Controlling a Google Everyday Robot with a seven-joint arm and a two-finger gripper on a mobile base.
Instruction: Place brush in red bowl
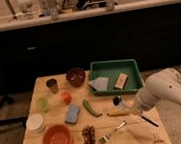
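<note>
The wooden table (136,141) carries everything. The robot's white arm (168,90) reaches in from the right, low over the table's right side. At its end the gripper (133,107) is just in front of the green tray (109,70).

The red bowl (57,141) stands at the table's front left corner, well apart from the gripper. A smaller maroon bowl (75,77) stands at the back, just left of the tray.

The brush (150,121) is slantwise at the right side of the table. Its small dark head pokes out to the left of the gripper, near the banana (119,113), and the dark end of its handle shows to the right, towards the table's front edge. The middle of the handle is hidden under the end of the arm, so the gripper sits right over the brush. Whether it has hold of it, or how far it is open or closed, I cannot tell.

Between brush and red bowl lie a fork (112,132) and a dark red cluster (88,137) — further back, a blue sponge (73,114).
</note>
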